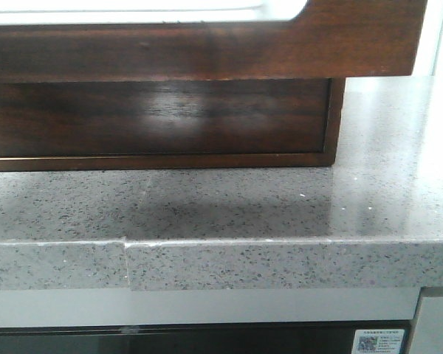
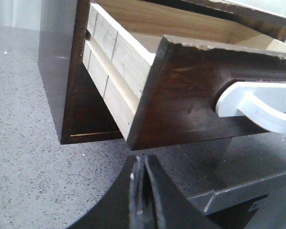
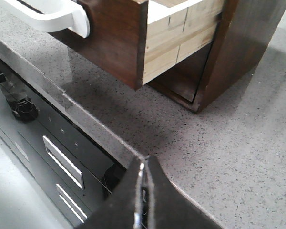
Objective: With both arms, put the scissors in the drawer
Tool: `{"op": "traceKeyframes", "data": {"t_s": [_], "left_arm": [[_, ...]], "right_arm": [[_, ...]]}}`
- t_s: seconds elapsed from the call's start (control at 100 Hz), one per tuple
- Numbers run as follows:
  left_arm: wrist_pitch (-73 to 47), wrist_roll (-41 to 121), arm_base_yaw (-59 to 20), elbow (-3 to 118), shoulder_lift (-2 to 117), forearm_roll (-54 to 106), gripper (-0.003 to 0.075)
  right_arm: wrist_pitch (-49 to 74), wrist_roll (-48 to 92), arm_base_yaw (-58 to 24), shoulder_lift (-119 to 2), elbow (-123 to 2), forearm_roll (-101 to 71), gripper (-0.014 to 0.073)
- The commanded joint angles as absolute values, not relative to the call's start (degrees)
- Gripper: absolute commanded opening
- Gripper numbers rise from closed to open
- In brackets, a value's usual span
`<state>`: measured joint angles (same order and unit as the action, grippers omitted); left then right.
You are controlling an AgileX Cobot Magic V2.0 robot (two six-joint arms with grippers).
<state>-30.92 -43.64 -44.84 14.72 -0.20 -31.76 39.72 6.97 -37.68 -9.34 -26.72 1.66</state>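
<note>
Jaws on both arms are pressed together and carry nothing, the left gripper (image 2: 144,191) and right gripper (image 3: 144,195) each hanging above the grey speckled tabletop (image 1: 229,199). Largest in sight is the dark cabinet (image 3: 243,43), and out of it the drawer (image 2: 190,90) stands pulled open, pale wood sides showing, a white handle (image 2: 257,102) across its cutout. I cannot find the scissors in any view. My guess is they must be located first; then one arm should lift them while the other steadies the drawer front.
</note>
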Motion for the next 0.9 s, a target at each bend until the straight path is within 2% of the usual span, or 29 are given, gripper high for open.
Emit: {"op": "traceKeyframes", "data": {"t_s": [0.0,0.26,0.55,0.89], "left_arm": [[-26.6,-41.8,-45.3,16.1,-0.2,-30.7,-0.0022],[-26.1,-27.0,-41.4,16.1,-0.2,-20.9,-0.0022],[-17.9,-4.2,-26.6,16.1,-0.2,-4.0,-0.0022],[-14.9,-2.3,-11.9,14.9,-1.8,-0.7,-0.0022]], "right_arm": [[35.3,7.2,-37.6,-10.0,-28.1,2.6,-0.0061],[35.3,7.2,-37.6,-10.0,-28.1,2.6,-0.0061],[35.3,7.2,-37.6,-10.0,-28.1,2.6,-0.0061],[35.3,7.2,-37.6,-10.0,-28.1,2.6,-0.0061]]}}
